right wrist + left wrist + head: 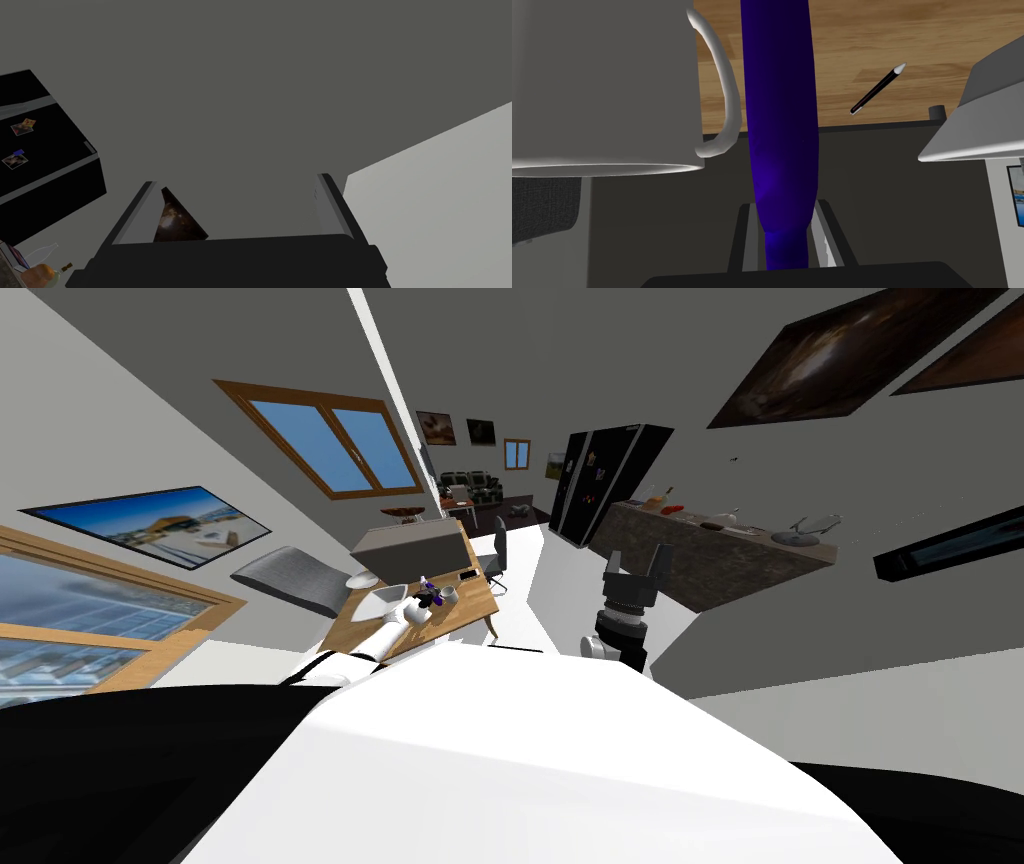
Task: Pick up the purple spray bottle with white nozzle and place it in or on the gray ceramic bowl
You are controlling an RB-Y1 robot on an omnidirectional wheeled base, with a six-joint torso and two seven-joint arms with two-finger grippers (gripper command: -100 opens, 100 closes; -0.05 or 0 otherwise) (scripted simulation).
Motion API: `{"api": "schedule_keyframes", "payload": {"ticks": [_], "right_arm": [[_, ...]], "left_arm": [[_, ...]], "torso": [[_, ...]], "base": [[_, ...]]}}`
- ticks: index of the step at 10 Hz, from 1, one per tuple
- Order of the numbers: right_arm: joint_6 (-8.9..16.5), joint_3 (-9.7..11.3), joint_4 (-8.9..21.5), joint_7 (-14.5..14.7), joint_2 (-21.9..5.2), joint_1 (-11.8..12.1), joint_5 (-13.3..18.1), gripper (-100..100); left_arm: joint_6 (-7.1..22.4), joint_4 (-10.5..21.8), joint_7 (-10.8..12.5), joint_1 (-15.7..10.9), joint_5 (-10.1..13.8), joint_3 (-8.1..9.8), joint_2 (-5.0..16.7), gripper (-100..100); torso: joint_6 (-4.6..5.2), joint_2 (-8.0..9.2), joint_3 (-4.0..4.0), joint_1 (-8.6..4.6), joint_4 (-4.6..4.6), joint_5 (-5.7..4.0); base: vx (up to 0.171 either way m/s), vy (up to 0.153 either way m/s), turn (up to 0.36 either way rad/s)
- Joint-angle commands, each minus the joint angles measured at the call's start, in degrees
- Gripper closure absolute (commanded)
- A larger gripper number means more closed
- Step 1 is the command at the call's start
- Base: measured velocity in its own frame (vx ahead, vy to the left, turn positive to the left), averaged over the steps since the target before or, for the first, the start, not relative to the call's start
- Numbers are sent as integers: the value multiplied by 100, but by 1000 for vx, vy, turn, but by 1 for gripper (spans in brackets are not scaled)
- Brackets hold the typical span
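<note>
1. Purple spray bottle (782, 125), smooth and deep violet, is pinched between the two blade fingers of my left gripper (784, 205), which press its sides at the narrower neck end.
2. Its long axis runs straight out from my palm, in line with the fingers. The wider body points away from me and its far end passes out of frame. The nozzle is hidden, so I cannot tell which way it faces.
3. Seen from my head, the bottle is over the light brown, wood-grained desk (862, 35) at my 11 o'clock. I cannot tell whether its base touches the wood.
4. At the bottle's 3 o'clock stands a matte, pale grey cylindrical mug (602, 85). Its looped handle turns toward the bottle and lies just beside it, a tight margin.
5. At the bottle's 9 o'clock stands a pale grey bowl (977, 120) with sloping walls and a flat rim, apart from the bottle. Between them lies bare wood with a slim black, white-tipped pen (877, 90) on it.
6. A monitor's straight lower edge runs close by the pen, with a dark grey plane beyond it.
7. My right gripper (637, 556) is raised at 1 o'clock, well apart from the desk, fingers spread wide.
</note>
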Motion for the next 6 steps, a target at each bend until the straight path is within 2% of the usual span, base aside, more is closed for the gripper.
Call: {"api": "schedule_keyframes", "payload": {"ticks": [1,4,5,6], "right_arm": [[0,0,0,0,0,0,0,0],[0,0,0,0,1,0,0,0],[0,0,0,0,1,0,0,0],[0,0,0,0,0,0,0,0]], "left_arm": [[30,-191,-7,103,106,-70,104,100],[106,-600,-20,325,326,-209,322,100],[89,-515,-16,286,280,-178,279,100],[94,-530,-16,294,290,-184,286,0]], "torso": [[0,0,0,0,0,0],[-5,2,1,-22,0,-5],[-2,3,2,-24,1,-6],[0,2,2,-15,2,-5]], "base": [[14,-29,83],[12,-59,106],[0,-26,16],[0,-5,-2]]}}
